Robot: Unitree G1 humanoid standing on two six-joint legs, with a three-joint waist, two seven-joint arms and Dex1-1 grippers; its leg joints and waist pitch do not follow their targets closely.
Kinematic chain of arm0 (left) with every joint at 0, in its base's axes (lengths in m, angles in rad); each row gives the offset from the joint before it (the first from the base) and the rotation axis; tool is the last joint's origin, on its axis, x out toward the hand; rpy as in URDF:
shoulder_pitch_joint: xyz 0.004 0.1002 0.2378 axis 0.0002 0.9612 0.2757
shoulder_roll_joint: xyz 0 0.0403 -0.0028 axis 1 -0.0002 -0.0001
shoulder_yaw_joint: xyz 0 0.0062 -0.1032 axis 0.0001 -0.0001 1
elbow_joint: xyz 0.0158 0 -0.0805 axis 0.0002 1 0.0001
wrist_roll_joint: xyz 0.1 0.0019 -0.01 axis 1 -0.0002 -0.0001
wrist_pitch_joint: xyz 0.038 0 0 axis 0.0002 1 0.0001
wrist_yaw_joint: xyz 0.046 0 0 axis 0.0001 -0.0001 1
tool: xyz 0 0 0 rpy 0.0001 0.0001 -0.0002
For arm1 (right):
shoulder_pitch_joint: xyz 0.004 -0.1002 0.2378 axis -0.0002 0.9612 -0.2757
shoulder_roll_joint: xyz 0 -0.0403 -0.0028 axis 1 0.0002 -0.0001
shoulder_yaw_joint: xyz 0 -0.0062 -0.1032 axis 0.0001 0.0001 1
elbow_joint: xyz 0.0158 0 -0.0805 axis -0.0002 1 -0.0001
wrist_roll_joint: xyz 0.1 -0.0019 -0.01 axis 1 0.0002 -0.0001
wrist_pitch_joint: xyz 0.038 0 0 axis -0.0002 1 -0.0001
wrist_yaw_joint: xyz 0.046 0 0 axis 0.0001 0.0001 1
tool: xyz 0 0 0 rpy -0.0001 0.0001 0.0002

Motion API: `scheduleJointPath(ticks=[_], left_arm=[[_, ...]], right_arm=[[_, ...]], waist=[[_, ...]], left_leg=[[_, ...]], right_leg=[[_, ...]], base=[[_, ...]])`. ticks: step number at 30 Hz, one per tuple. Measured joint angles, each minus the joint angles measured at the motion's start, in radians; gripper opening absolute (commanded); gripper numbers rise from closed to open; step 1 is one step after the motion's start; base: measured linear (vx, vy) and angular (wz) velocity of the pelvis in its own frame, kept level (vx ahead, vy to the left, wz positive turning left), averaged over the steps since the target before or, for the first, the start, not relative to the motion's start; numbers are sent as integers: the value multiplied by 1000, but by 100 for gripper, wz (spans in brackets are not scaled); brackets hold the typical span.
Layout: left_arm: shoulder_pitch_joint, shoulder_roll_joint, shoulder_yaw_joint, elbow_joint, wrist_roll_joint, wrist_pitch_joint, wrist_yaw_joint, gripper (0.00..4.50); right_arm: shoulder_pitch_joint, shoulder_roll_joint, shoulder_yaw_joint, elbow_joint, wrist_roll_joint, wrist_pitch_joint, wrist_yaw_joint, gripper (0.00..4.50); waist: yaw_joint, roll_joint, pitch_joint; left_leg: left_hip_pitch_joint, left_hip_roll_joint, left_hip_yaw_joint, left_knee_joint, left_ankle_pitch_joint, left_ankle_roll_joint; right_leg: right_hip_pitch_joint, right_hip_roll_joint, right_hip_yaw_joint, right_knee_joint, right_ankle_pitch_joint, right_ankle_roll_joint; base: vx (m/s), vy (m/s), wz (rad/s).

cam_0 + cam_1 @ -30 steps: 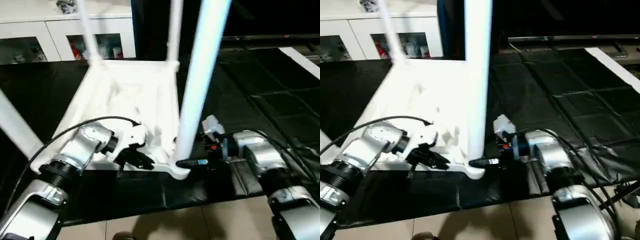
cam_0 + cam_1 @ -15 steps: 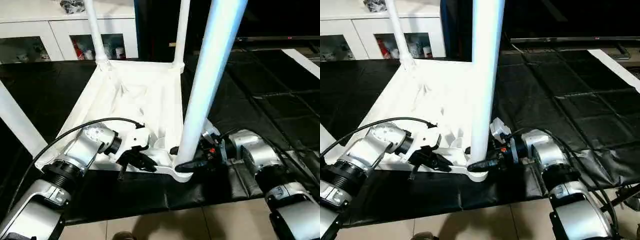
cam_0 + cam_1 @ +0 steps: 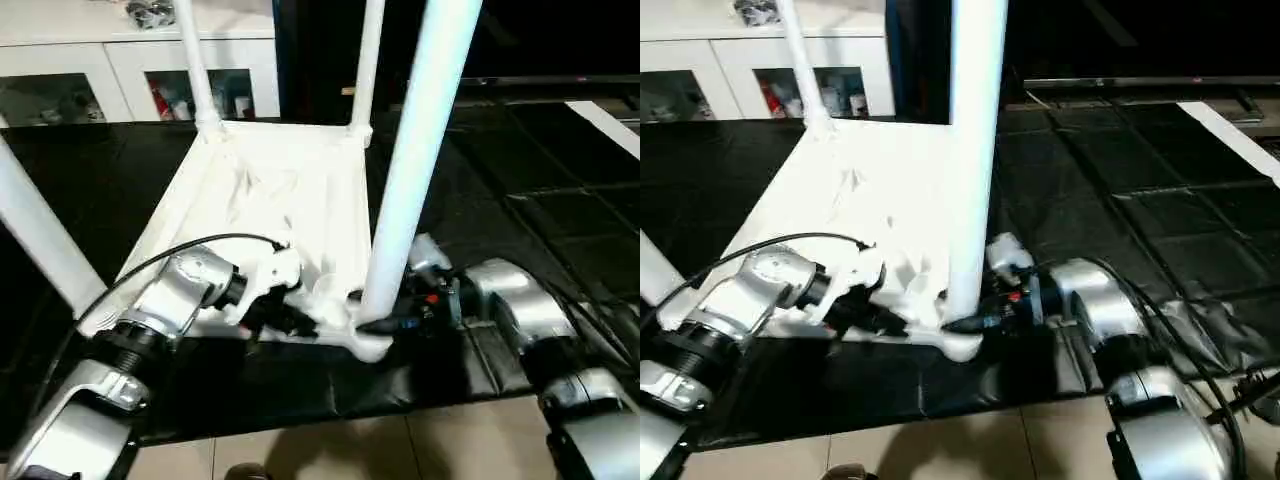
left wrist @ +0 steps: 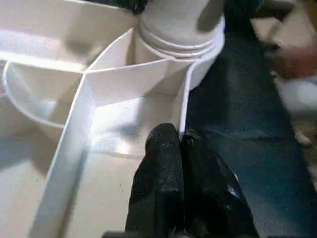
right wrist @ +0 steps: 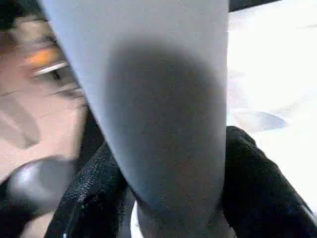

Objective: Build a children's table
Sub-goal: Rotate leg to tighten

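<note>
Right pincer (image 3: 372,325) clamps the near leg (image 3: 415,170) at its base; left pincer (image 4: 179,148), pressed together, nips a rib beside that socket. One table top (image 3: 270,195) lies upside down with four legs standing in its corners. It rests on black mats (image 3: 520,190) over a tiled floor (image 3: 330,450), a white cabinet (image 3: 100,70) behind.

Glare washes out the white table top (image 3: 850,200); wrist views are blurred, shadowed.
</note>
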Motion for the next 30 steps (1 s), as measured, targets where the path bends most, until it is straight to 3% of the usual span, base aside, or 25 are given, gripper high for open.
scheduleJointPath(ticks=[5, 11, 15, 20, 22, 30], left_arm=[[-7, -79, 69, 23, 0, 100, 183, 0], [-16, -201, 158, 45, 1, 176, 456, 0], [-22, -251, 175, 51, 1, 187, 548, 0], [-24, -263, 185, 38, 0, 213, 563, 0], [-24, -261, 183, 30, 0, 219, 562, 0], [-23, -232, 164, 19, 0, 221, 517, 0]], right_arm=[[-15, 63, -55, 11, -33, 3, -316, 213], [-63, 192, -127, 47, -105, 20, -755, 207], [-77, 226, -137, 68, -126, -10, -902, 205], [-80, 238, -148, 69, -136, -24, -933, 205], [-79, 243, -165, 69, -133, -24, -923, 257], [-61, 222, -168, 68, -94, -49, -800, 328]], waist=[[-54, -1, -1], [-89, -1, -1], [-91, -1, -1], [-91, -1, -1], [-90, -1, -1], [-88, -1, -1]], left_leg=[[2, 0, -1, 0, 0, -1], [2, -2, -7, 0, 1, -1], [1, -2, -7, 0, 1, -1], [1, -3, -7, -4, 0, -1], [1, -2, -7, -5, 0, -1], [0, -2, -7, -6, 0, -1]], right_leg=[[-1, 1, -1, -3, 1, 3], [-4, 2, -5, -6, 3, 4], [-4, 2, -5, -8, 3, 4], [-5, 2, -5, -7, 6, 2], [-5, 2, -5, -7, 6, 2], [-6, 2, -5, -7, 6, 2]], base=[[0, 0, 0], [0, 0, 0], [0, 0, 0], [0, 0, 0], [0, 0, 0], [0, 0, 0]])
